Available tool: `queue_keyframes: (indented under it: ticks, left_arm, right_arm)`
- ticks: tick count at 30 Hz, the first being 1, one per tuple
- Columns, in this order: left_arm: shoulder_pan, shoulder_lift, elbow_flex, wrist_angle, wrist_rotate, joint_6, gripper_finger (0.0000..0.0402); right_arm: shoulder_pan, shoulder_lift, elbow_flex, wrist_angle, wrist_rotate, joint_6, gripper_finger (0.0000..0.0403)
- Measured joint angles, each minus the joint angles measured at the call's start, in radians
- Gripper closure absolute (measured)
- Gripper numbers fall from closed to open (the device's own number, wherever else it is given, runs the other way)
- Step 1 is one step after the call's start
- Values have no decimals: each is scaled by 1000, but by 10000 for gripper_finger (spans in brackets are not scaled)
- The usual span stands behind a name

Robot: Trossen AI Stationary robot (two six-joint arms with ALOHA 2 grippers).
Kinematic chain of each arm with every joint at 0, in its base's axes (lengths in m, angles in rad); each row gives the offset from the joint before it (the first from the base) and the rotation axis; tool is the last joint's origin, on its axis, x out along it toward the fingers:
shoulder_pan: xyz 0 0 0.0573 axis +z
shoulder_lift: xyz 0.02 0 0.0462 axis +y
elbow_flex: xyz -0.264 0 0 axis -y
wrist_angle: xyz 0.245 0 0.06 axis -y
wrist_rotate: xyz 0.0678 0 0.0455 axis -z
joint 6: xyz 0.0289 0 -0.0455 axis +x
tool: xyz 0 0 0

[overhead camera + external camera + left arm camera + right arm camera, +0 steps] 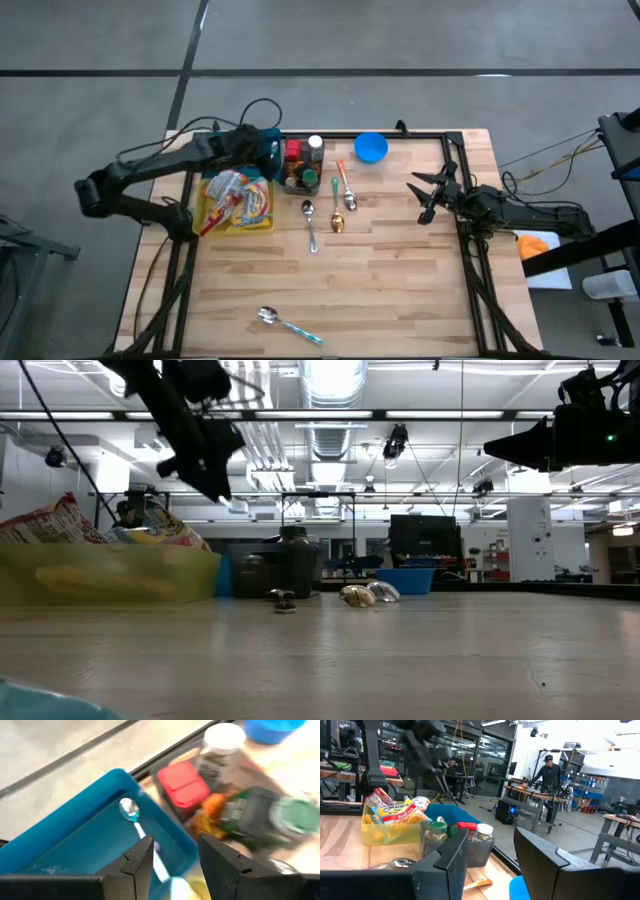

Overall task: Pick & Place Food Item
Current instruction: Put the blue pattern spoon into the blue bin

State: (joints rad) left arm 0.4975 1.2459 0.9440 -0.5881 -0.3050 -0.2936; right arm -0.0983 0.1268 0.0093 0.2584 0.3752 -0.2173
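Note:
Several food packets (236,193) lie piled in a yellow bin (262,225) at the table's far left; they also show in the right wrist view (395,811). My left gripper (268,150) hangs open above a blue bin (85,835) just beyond the yellow one, with nothing between its fingers. A spoon with a pale blue handle (137,822) lies inside the blue bin. My right gripper (425,196) waits open at the table's right side, held level and pointing toward the left.
A dark caddy of spice jars (301,166) stands right of the bins, and a blue bowl (371,147) sits at the far edge. Three spoons (338,212) lie mid-table. Another spoon (288,323) lies near the front edge. Bare wood lies between.

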Motion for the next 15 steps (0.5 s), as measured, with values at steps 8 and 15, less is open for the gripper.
queue_keyframes:
  ticks: [8,15]
  left_arm:
    - [-330,-131,0,-60,-115,-54,250]
    - [-685,-108,0,-65,-297,-52,207]
  right_arm:
    - [0,0,0,0,0,0,246]
    - [0,0,0,0,0,0,246]
